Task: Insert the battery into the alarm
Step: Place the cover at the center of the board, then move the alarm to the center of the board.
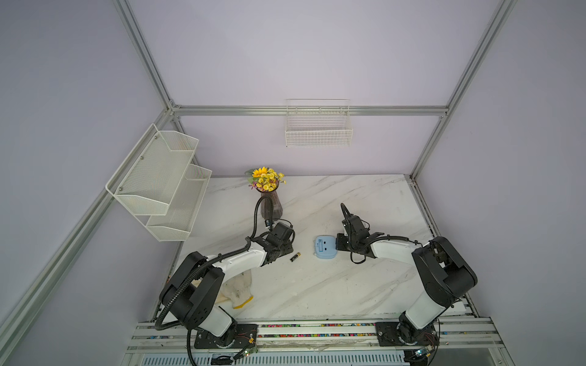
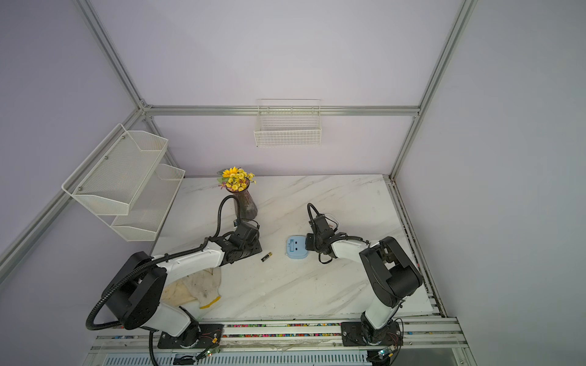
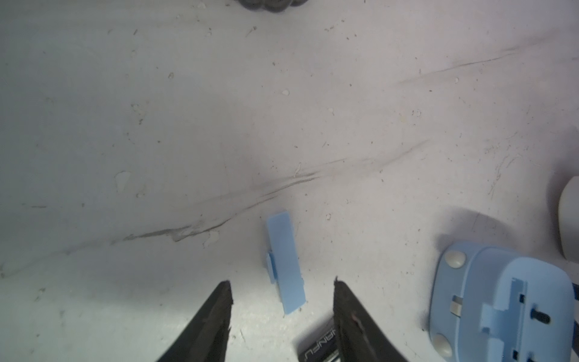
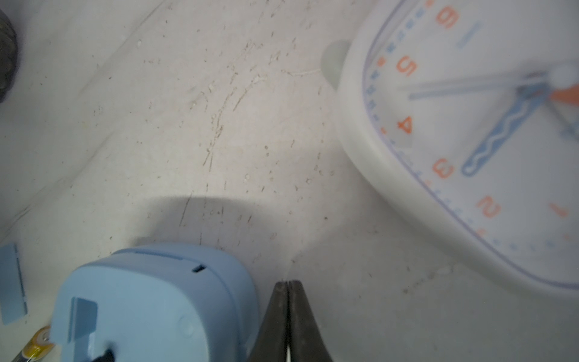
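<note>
Table (image 1: pixel 348 285): marble. L gripper (image 3: pixel 282 282): jaws part-open, empty. R gripper (image 4: pixel 287 283): jaws closed, empty, just beside alarm (image 1: pixel 324 247) (back up, bay open). Cover (image 3: pixel 285 261): loose on table. Battery (image 1: pixel 295 257): on table betw. L gripper & alarm.

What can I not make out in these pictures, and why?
- Battery markings: left wrist view, cut off by the edge and partly behind the left tool; too small in both top views.
- White clock: right wrist view, blurred, cut off by the edge.
- Alarm contacts: too small in a top view.
</note>
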Available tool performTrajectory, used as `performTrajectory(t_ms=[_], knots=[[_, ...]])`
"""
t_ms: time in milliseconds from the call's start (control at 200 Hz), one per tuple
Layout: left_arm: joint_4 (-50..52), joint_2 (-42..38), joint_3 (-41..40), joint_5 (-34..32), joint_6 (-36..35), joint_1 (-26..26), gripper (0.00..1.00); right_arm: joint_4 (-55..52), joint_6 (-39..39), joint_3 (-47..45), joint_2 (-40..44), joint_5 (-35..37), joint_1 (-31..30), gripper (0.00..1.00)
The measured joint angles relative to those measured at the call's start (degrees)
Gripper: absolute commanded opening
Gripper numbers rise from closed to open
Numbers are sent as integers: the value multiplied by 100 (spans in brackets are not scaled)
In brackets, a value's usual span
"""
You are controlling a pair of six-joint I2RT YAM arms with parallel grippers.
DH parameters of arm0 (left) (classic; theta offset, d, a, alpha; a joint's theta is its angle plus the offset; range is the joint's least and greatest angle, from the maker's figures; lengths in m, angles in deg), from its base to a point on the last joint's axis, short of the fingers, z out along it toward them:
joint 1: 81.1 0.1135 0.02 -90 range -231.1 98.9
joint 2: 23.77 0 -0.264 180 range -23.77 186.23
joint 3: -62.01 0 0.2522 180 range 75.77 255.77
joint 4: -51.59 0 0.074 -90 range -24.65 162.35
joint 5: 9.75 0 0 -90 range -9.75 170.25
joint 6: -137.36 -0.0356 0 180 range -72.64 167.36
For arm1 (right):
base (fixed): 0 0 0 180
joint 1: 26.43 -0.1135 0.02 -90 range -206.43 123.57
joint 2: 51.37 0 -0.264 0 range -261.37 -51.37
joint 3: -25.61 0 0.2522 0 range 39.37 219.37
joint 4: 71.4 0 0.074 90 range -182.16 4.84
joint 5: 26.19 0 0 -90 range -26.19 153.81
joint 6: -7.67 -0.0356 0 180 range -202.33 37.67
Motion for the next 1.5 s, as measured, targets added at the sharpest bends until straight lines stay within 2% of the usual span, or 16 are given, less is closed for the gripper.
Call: performTrajectory(t_ms=[200,385,660,920,1180,1345,1500], knots=[[358,-101,317,374,-1034,-37,53,98,0,-162,214,48,0,10],[680,-61,516,634,-1928,-343,53,181,0,-280,511,129,0,11],[1246,800,1220,647,-2874,-804,49,249,-2,-376,728,216,0,12],[1606,1272,1464,501,-3080,-876,45,227,-4,-428,883,264,0,12],[1794,1471,1497,332,-3075,-876,36,-286,-175,-494,1602,131,-50,16],[1794,1526,1563,323,-3077,-881,31,-686,-433,-649,1989,81,-549,17],[1792,1532,1563,302,-3099,-933,22,-898,-782,-782,2022,20,-1088,17]])
